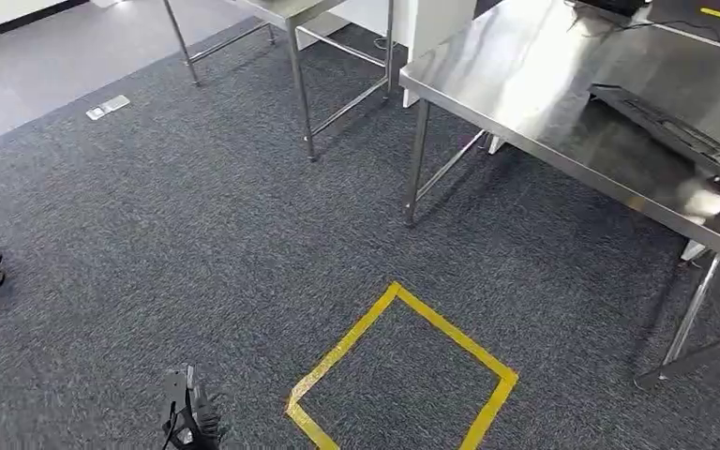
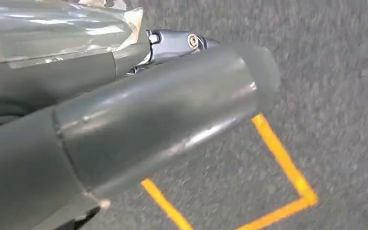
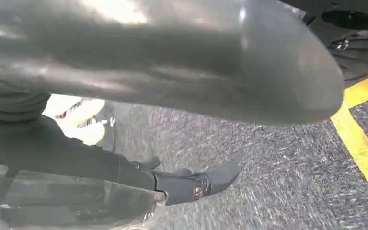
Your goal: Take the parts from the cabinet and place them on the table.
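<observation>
Clear glossy item lies against the left robot hand; a similar clear sheen sits under the right robot hand. Cannot tell whether either robot hand is grasping. Steel bench ahead on the right. Yellow tape square on grey carpet.
</observation>
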You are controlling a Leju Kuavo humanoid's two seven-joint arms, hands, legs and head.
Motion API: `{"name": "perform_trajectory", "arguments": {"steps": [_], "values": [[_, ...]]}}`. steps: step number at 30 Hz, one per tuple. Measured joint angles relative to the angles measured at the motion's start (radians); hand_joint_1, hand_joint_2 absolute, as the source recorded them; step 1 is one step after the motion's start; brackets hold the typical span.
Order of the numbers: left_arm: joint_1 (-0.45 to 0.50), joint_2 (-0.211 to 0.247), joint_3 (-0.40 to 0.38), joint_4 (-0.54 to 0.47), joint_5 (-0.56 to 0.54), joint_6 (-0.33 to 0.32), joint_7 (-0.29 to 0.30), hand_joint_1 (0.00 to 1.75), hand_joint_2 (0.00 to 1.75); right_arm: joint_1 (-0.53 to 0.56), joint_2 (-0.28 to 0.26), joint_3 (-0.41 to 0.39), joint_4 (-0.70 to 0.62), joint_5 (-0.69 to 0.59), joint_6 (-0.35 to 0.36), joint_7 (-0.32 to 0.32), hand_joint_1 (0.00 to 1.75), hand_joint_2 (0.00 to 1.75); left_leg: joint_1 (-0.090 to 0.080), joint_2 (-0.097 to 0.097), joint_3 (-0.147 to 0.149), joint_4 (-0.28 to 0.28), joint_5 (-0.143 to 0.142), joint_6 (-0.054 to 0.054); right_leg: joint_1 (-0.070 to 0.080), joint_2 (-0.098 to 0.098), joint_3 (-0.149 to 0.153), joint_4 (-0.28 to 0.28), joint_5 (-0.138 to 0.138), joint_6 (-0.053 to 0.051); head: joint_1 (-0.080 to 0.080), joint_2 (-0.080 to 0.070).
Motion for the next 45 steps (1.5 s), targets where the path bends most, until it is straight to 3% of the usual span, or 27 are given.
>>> {"name": "perform_trajectory", "arguments": {"steps": [1, 3, 4, 5, 9, 11, 12, 14, 15, 16, 18, 19, 20, 24, 26, 27, 29, 30, 31, 33, 34, 35, 39, 40, 42, 44, 45], "values": [[0.001, 0.0, 0.0, -0.001, -0.015, 0.022, -0.002, 0.0, 0.0, -0.001, 0.001, 0.0, 0.0, 0.002, 0.0, 0.0, 0.0, 0.0, 0.003, 0.003, 0.021, -0.038, 0.027, -0.001, 0.0, -0.011, 0.0, 0.0, 0.0, 0.0, -0.001, 0.0], [-0.001, 0.003, 0.001, -0.001, -0.037, 0.056, -0.02, 0.0, 0.0, -0.003, 0.004, 0.0, 0.0, 0.011, 0.001, 0.0, 0.0, 0.0, 0.006, 0.027, 0.118, -0.214, 0.105, 0.0, -0.001, -0.032, 0.003, 0.0, -0.003, 0.002, 0.0, 0.0], [-0.004, 0.003, 0.002, 0.001, -0.047, 0.075, -0.037, 0.0, 0.0, -0.005, 0.005, 0.0, 0.0, 0.016, 0.002, 0.0, 0.0, 0.0, 0.005, 0.073, 0.166, -0.297, 0.125, 0.002, 0.002, -0.041, 0.005, 0.002, -0.006, 0.007, -0.002, 0.0], [-0.01, 0.003, 0.002, 0.003, -0.054, 0.089, -0.051, 0.0, 0.0, -0.005, 0.005, 0.0, 0.0, 0.017, 0.004, 0.0, 0.0, 0.0, -0.004, 0.083, 0.171, -0.311, 0.119, 0.007, 0.017, -0.048, 0.002, 0.006, -0.011, 0.015, -0.002, 0.0], [-0.019, 0.0, 0.002, 0.03, -0.054, 0.11, -0.084, 0.0, 0.0, -0.008, 0.006, 0.0, 0.0, 0.025, 0.008, -0.001, 0.0, 0.0, -0.015, 0.034, 0.163, -0.32, 0.128, 0.038, 0.018, -0.086, 0.01, 0.002, -0.012, 0.034, 0.004, 0.0], [-0.033, -0.002, 0.002, 0.049, -0.031, 0.091, -0.089, 0.0, 0.0, -0.011, 0.006, 0.0, 0.0, 0.035, 0.018, 0.0, 0.0, 0.0, -0.006, 0.013, 0.161, -0.326, 0.14, 0.055, 0.007, -0.002, -0.024, 0.069, -0.058, 0.029, 0.008, 0.0], [-0.047, -0.003, -0.001, 0.067, -0.016, 0.073, -0.09, 0.0, 0.0, -0.01, 0.007, 0.0, 0.0, 0.041, 0.03, 0.002, 0.0, 0.0, -0.006, 0.0, 0.157, -0.326, 0.143, 0.06, 0.005, 0.027, -0.064, 0.154, -0.098, 0.023, 0.01, 0.0], [-0.064, -0.005, -0.01, 0.102, -0.004, 0.051, -0.093, 0.0, 0.0, -0.01, 0.006, 0.0, 0.0, 0.05, 0.043, 0.008, 0.0, 0.0, -0.008, -0.03, 0.153, -0.325, 0.145, 0.062, 0.006, 0.043, -0.137, 0.304, -0.148, 0.023, 0.011, 0.0], [-0.067, -0.005, -0.011, 0.116, 0.002, 0.048, -0.097, 0.0, 0.0, -0.01, 0.006, 0.0, 0.0, 0.053, 0.045, 0.009, 0.0, 0.0, -0.009, -0.043, 0.153, -0.325, 0.145, 0.063, 0.007, 0.046, -0.152, 0.33, -0.146, 0.028, 0.01, 0.0], [-0.069, -0.005, -0.011, 0.129, 0.004, 0.046, -0.099, 0.0, 0.0, -0.011, 0.006, 0.0, 0.0, 0.054, 0.047, 0.009, 0.0, 0.0, -0.009, -0.057, 0.153, -0.324, 0.146, 0.062, 0.006, 0.047, -0.142, 0.302, -0.126, 0.036, 0.01, 0.0], [-0.078, -0.005, -0.011, 0.152, 0.021, 0.038, -0.099, 0.0, 0.0, -0.015, 0.006, 0.0, 0.0, 0.06, 0.049, 0.01, 0.0, 0.0, -0.009, -0.086, 0.154, -0.321, 0.147, 0.06, 0.003, 0.058, -0.062, 0.13, -0.047, 0.056, 0.01, 0.0], [-0.085, -0.005, -0.012, 0.16, 0.026, 0.031, -0.098, 0.0, 0.0, -0.017, 0.006, 0.0, 0.0, 0.063, 0.05, 0.011, 0.0, 0.0, -0.008, -0.1, 0.154, -0.319, 0.148, 0.057, -0.004, 0.091, -0.019, 0.036, -0.01, 0.06, 0.011, 0.0], [-0.092, -0.005, -0.013, 0.172, 0.037, 0.019, -0.097, 0.0, 0.0, -0.018, 0.005, 0.0, 0.0, 0.067, 0.054, 0.012, 0.0, 0.0, -0.014, -0.11, 0.152, -0.316, 0.149, 0.051, 0.001, 0.113, -0.017, 0.018, -0.013, 0.053, 0.01, 0.0], [-0.12, 0.0, -0.033, 0.231, 0.081, -0.047, -0.094, 0.0, 0.0, -0.024, 0.01, 0.0, 0.0, 0.072, 0.061, 0.018, 0.0, 0.0, -0.01, -0.139, 0.139, -0.319, 0.16, 0.026, 0.002, 0.072, -0.011, 0.013, 0.001, 0.03, 0.011, 0.0], [-0.13, 0.003, -0.041, 0.25, 0.095, -0.066, -0.094, 0.0, 0.0, -0.023, 0.011, 0.0, 0.0, 0.072, 0.061, 0.018, 0.0, 0.0, -0.013, -0.044, 0.116, -0.265, 0.114, 0.021, -0.005, 0.053, -0.01, 0.009, 0.006, 0.01, 0.008, 0.0], [-0.138, 0.003, -0.045, 0.257, 0.097, -0.068, -0.094, 0.0, 0.0, -0.02, 0.012, 0.0, 0.0, 0.072, 0.063, 0.018, 0.0, 0.0, -0.011, -0.017, 0.085, -0.197, 0.075, 0.016, -0.001, 0.041, -0.01, 0.009, 0.005, 0.005, 0.001, 0.0], [-0.149, 0.004, -0.052, 0.271, 0.098, -0.071, -0.094, 0.0, 0.0, -0.013, 0.01, -0.001, 0.0, 0.072, 0.064, 0.019, 0.0, 0.0, -0.006, -0.004, 0.011, -0.039, 0.009, 0.009, 0.005, 0.011, -0.011, 0.009, 0.003, 0.003, 0.003, 0.0], [-0.152, 0.006, -0.056, 0.278, 0.1, -0.077, -0.094, 0.0, 0.0, -0.011, 0.008, -0.001, 0.0, 0.072, 0.066, 0.019, 0.0, 0.0, -0.003, -0.002, -0.01, 0.004, 0.003, 0.006, 0.006, -0.004, -0.012, 0.01, 0.003, 0.003, 0.003, 0.0], [-0.153, 0.007, -0.056, 0.287, 0.105, -0.079, -0.093, 0.0, 0.0, -0.01, 0.008, -0.001, 0.0, 0.072, 0.066, 0.019, 0.0, 0.0, -0.001, 0.001, -0.001, -0.013, 0.023, 0.005, 0.006, -0.016, -0.011, 0.01, 0.002, 0.002, 0.004, 0.0], [-0.157, 0.011, -0.06, 0.301, 0.109, -0.08, -0.092, 0.0, 0.0, -0.011, 0.009, -0.001, 0.0, 0.072, 0.066, 0.018, 0.0, 0.0, 0.004, 0.019, 0.079, -0.163, 0.102, 0.002, 0.005, -0.039, -0.008, 0.01, -0.001, 0.001, 0.002, 0.0], [-0.162, 0.013, -0.061, 0.307, 0.112, -0.085, -0.092, 0.0, 0.0, -0.01, 0.011, -0.001, 0.0, 0.072, 0.065, 0.017, 0.0, 0.0, 0.005, 0.054, 0.133, -0.261, 0.139, 0.004, 0.006, -0.048, -0.005, 0.01, -0.004, 0.005, 0.003, 0.0], [-0.167, 0.012, -0.062, 0.311, 0.114, -0.088, -0.092, 0.0, 0.0, -0.009, 0.01, -0.001, 0.0, 0.075, 0.063, 0.017, 0.0, 0.0, -0.006, 0.109, 0.153, -0.301, 0.124, 0.006, 0.016, -0.056, -0.005, 0.011, -0.007, 0.009, 0.001, 0.0], [-0.174, 0.015, -0.077, 0.329, 0.129, -0.097, -0.092, 0.0, 0.0, -0.001, 0.011, -0.003, 0.0, 0.075, 0.054, 0.017, 0.0, 0.0, -0.019, 0.05, 0.141, -0.306, 0.135, 0.031, 0.023, -0.098, 0.0, 0.01, -0.011, 0.029, 0.009, 0.0], [-0.174, 0.015, -0.08, 0.334, 0.13, -0.096, -0.092, 0.0, 0.0, -0.001, 0.012, -0.003, 0.0, 0.077, 0.055, 0.018, 0.0, 0.0, -0.01, 0.036, 0.147, -0.316, 0.144, 0.045, 0.017, -0.087, -0.01, 0.017, -0.02, 0.037, 0.008, 0.0], [-0.177, 0.017, -0.084, 0.338, 0.131, -0.091, -0.092, 0.0, 0.0, 0.003, 0.013, -0.003, 0.0, 0.078, 0.056, 0.018, 0.0, 0.0, -0.009, 0.014, 0.143, -0.319, 0.151, 0.057, 0.008, 0.013, -0.043, 0.102, -0.069, 0.032, 0.01, 0.0], [-0.18, 0.014, -0.089, 0.344, 0.129, -0.092, -0.09, 0.0, 0.0, 0.011, 0.013, -0.006, 0.003, 0.074, 0.061, 0.021, 0.0, 0.0, -0.011, -0.021, 0.137, -0.319, 0.154, 0.062, 0.007, 0.042, -0.131, 0.282, -0.142, 0.026, 0.011, 0.0], [-0.179, 0.015, -0.093, 0.348, 0.129, -0.092, -0.087, 0.0, 0.0, 0.014, 0.013, -0.01, 0.004, 0.071, 0.063, 0.022, 0.0, 0.0, -0.012, -0.038, 0.136, -0.319, 0.155, 0.064, 0.008, 0.046, -0.156, 0.336, -0.154, 0.03, 0.011, 0.0]]}}
